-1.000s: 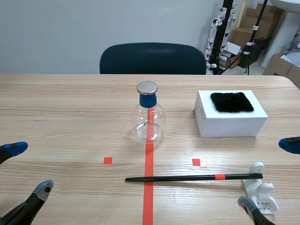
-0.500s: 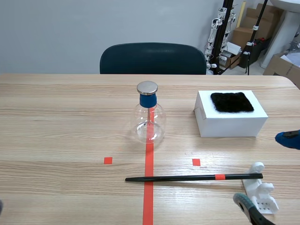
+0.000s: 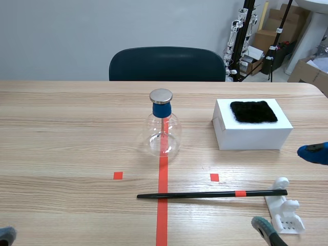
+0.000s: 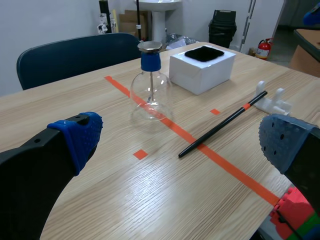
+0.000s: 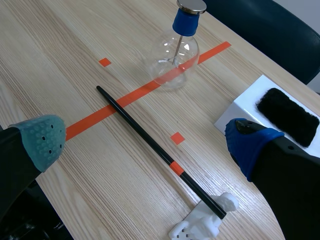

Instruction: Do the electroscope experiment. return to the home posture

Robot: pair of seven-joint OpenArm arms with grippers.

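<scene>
wall (image 3: 51, 36): pale grey | chair (image 3: 166, 64): dark blue | table (image 3: 61, 128): wood | boxes (image 3: 309, 74): cardboard

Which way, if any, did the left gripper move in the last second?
Yes. In the scene view the left gripper drew back toward the robot, away from the black rod; only one finger pad shows there now.

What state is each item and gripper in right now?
electroscope flask: upright, cap on, untouched.
black rod: lying flat, one end on the white stand.
fur pad: lying on the white box.
left gripper: open, empty.
right gripper: open, empty.
</scene>
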